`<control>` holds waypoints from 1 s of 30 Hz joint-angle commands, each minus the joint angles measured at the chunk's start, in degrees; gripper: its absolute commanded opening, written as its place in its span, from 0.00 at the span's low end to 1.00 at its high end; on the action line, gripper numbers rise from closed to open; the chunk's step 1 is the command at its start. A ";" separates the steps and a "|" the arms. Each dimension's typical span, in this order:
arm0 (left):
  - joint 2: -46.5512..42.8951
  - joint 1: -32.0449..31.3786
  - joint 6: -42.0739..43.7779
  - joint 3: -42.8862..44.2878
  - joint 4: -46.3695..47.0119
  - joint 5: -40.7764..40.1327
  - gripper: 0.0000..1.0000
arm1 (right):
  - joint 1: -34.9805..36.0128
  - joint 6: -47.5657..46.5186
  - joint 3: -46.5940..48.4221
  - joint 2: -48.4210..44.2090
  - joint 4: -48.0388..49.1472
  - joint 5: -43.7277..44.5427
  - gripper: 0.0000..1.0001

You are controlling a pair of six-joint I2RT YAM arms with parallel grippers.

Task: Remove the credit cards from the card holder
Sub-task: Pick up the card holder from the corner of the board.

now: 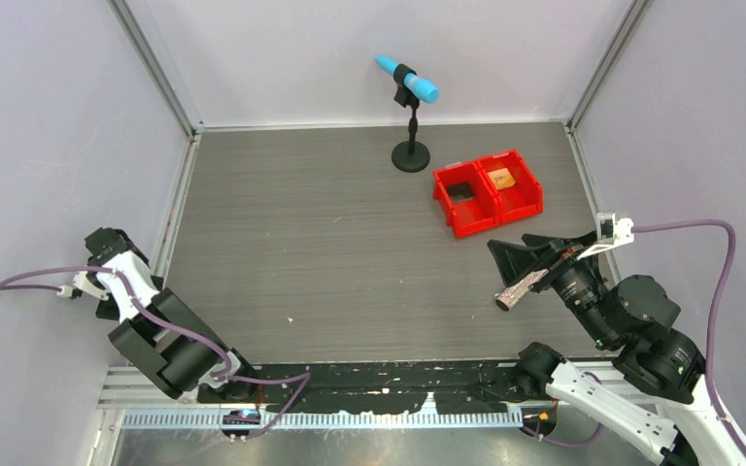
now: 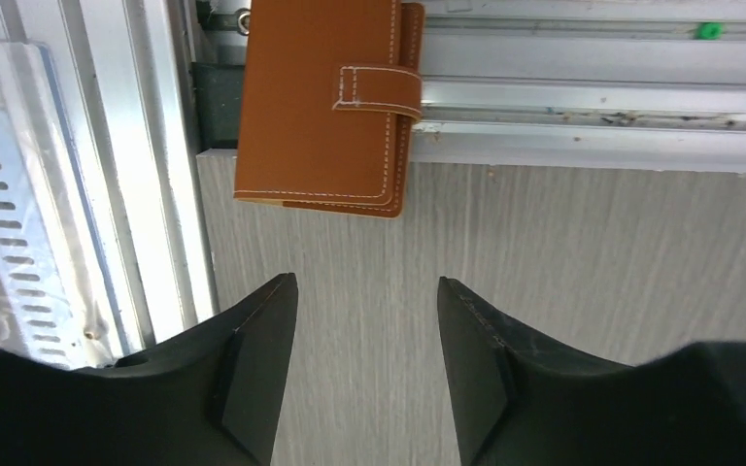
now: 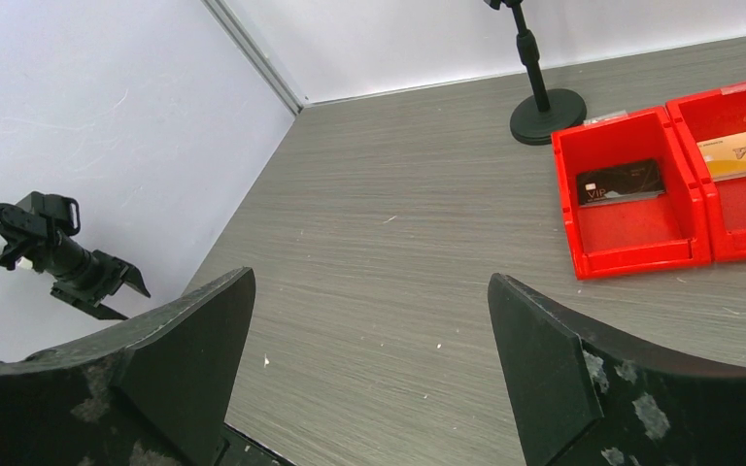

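Noted smooth, matt brown leather with pale stitching on the card holder [image 2: 316, 107], beside brushed metal rails [image 2: 593, 97]. Logged matt grey wood-grain finish on the table [image 1: 350, 243] and glossy red plastic on the bins [image 3: 631, 260]. Found matt black plastic on the left pincer [image 2: 367, 283], nearly unmarked, and on the right pincer [image 3: 371, 280], scuffed with pale flecks.

Two black-and-white arms, purple cabling.
The left arm [image 1: 170, 354] and right arm [image 1: 646, 311] pair black joint housings with white links, and a purple cable [image 1: 680, 225] trails from each wrist. The right end effector [image 3: 369, 282] has matte black, wedge-shaped fingers [image 3: 544, 379] flecked with grey scuffs.
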 commanded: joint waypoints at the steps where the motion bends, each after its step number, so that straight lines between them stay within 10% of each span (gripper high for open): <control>1: 0.54 -0.41 4.53 -1.06 1.54 -4.30 0.69 | 0.21 -1.72 2.30 0.10 2.18 0.56 0.98; 12: 0.03 -3.36 20.86 -4.29 11.81 -1.70 0.83 | 0.17 -3.44 2.55 -3.46 3.55 3.53 0.98; 15: 0.49 -7.13 27.39 -3.32 13.64 0.78 0.99 | 0.17 -5.04 4.04 -2.91 3.47 4.01 0.98; 21: 6.83 -16.20 43.72 2.67 9.46 -9.85 0.95 | 0.17 -7.34 6.51 -1.67 3.77 4.56 0.98; 30: -3.32 -20.09 62.96 -17.91 28.47 -8.91 0.80 | 0.17 -8.92 6.28 -0.46 5.49 5.34 0.98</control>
